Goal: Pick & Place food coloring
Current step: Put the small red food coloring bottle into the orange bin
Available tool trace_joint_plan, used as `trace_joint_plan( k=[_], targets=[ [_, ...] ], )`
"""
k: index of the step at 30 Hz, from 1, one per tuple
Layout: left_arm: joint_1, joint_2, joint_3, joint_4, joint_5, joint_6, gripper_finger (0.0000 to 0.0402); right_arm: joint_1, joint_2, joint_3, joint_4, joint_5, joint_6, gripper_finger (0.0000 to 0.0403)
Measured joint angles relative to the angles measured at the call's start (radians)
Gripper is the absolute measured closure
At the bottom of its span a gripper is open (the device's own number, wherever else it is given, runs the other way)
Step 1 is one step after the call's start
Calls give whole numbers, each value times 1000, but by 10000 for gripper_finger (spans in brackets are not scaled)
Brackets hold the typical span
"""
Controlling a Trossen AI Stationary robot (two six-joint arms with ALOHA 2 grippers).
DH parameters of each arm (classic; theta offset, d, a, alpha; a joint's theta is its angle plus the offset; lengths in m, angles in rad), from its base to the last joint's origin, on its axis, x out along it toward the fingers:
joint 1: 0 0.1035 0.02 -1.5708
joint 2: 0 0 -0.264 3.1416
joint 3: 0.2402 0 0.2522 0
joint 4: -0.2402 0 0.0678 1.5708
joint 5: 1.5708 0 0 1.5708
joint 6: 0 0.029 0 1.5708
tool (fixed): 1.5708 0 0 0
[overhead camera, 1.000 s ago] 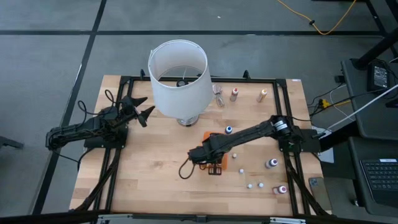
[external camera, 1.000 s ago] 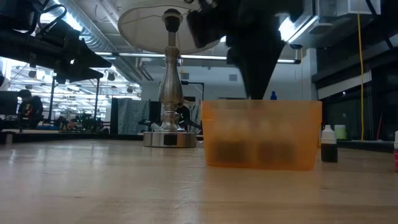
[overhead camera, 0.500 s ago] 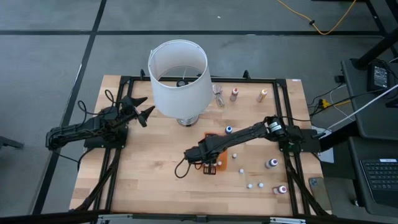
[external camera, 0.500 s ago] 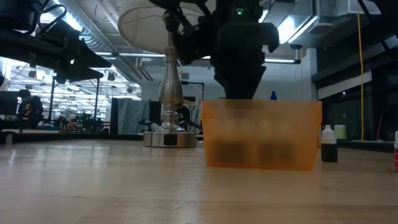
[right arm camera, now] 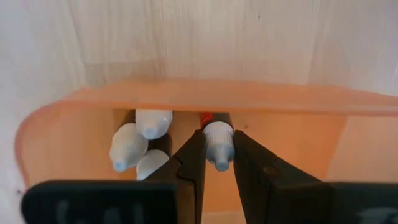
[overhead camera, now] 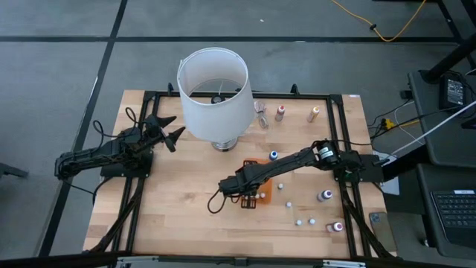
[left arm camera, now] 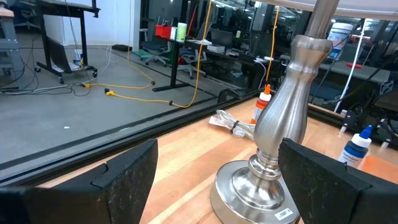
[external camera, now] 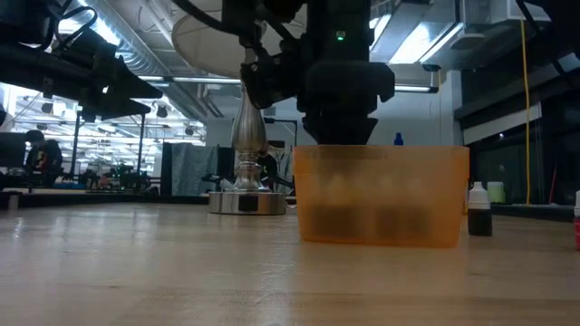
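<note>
**Bottle lowered into tray, many left outside**

The right end effector [right arm camera: 217, 163] hangs over the orange tray [right arm camera: 93, 99], clamped on a white-capped bottle [right arm camera: 218, 142] just inside it. Three bottles [right arm camera: 134, 144] already lie in the tray. By my judgement the task is under halfway: loose bottles [overhead camera: 325, 196] dot the bench [overhead camera: 178, 201] beyond the tray. The left end effector [overhead camera: 169, 129] waits near the lamp [overhead camera: 214, 89], fingers apart.
</note>
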Motion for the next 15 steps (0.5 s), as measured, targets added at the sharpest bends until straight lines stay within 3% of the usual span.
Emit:
trace_joint_plan(
  k=[15],
  targets=[
    [0,0,0,0,0,0,80,0,1,0,28,-1,4,303]
  ],
)
